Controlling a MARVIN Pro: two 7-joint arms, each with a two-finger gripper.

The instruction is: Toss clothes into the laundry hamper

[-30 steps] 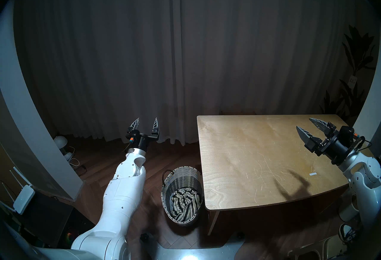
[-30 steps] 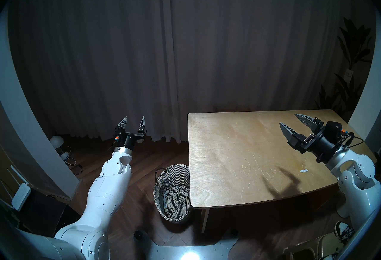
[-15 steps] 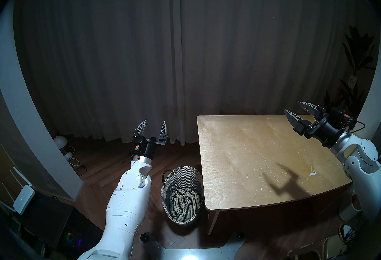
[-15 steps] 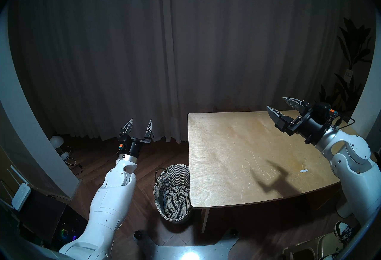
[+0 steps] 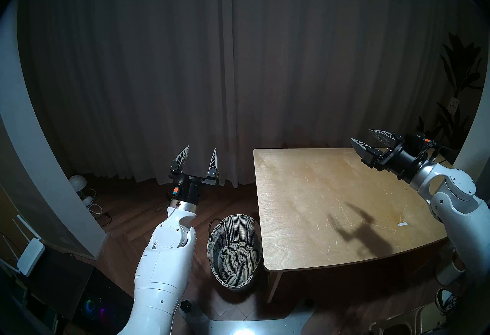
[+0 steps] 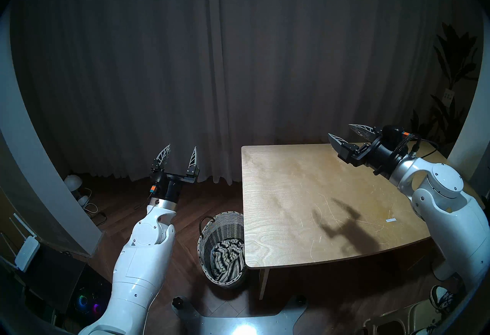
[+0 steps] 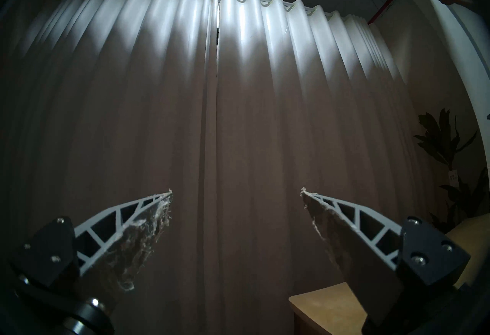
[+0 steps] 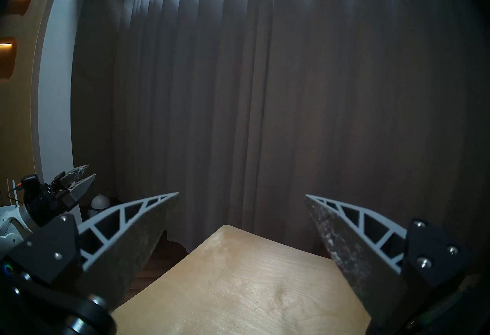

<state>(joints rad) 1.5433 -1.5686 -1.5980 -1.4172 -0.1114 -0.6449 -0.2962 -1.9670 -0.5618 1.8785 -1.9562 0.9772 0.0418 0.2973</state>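
The wicker laundry hamper stands on the floor against the table's left edge. The cream garment with dark stripes lies crumpled inside it. The black and grey garments are hidden or out of view. My left gripper is open and empty, raised above the floor beyond and left of the hamper, pointing at the curtain. My right gripper is open and empty, held above the table's far right part.
A bare wooden table fills the right, with a small white strip near its right side. Grey curtains hang behind. A white lamp and cables lie on the floor at left. A plant stands far right.
My right gripper rose a little and moved left and farther back, staying open. My left gripper moved right, toward the hamper's side, and lifted a little, staying open.
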